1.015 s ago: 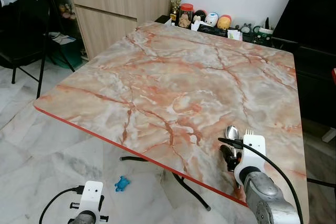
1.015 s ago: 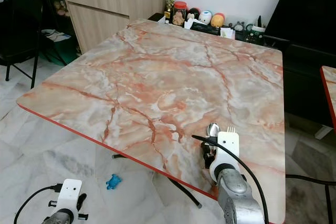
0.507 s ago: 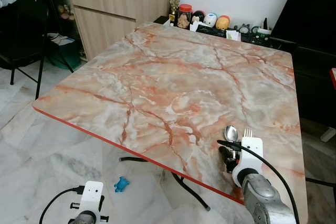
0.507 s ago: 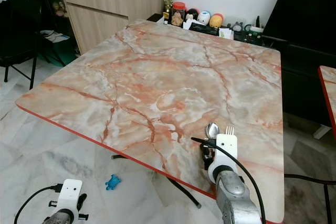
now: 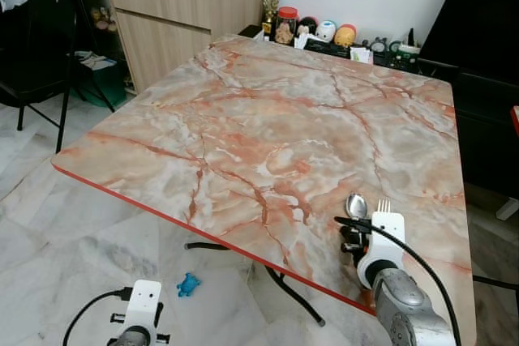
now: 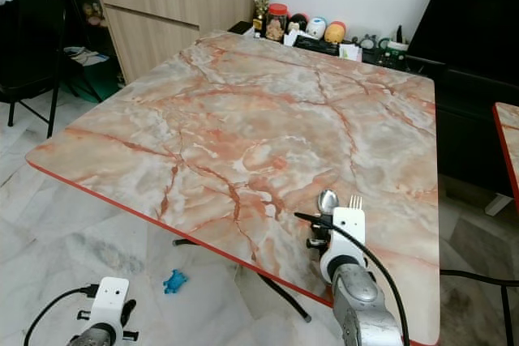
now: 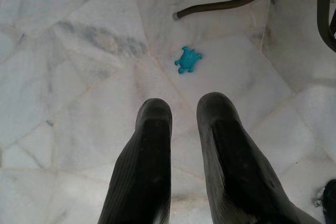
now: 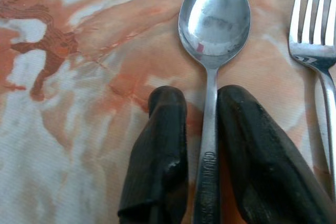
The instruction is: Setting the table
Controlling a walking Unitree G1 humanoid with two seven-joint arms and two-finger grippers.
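Observation:
A steel spoon (image 8: 214, 14) and a fork (image 8: 315, 35) lie side by side on the marble-patterned table (image 5: 243, 119), near its front right corner. In the left eye view, the spoon's bowl (image 5: 357, 204) and the fork's tines (image 5: 383, 205) stick out beyond my right gripper (image 5: 352, 242). That gripper (image 8: 202, 98) rests low over the tabletop with the spoon's handle running between its two black fingers. A thin gap shows on one side of the handle, so it reads as open. My left gripper (image 7: 184, 111) hangs below the table over the floor, with its fingers slightly apart and nothing between them.
A small blue toy (image 5: 189, 284) lies on the marble floor near a table leg (image 7: 226, 6). Jars and figurines (image 5: 324, 32) line the table's far edge. A wooden cabinet (image 5: 178, 14) and a black chair (image 5: 40, 46) stand to the left.
The right gripper's fingers have spread a little around the spoon handle. The spoon and fork stay where they were, and the left arm is still.

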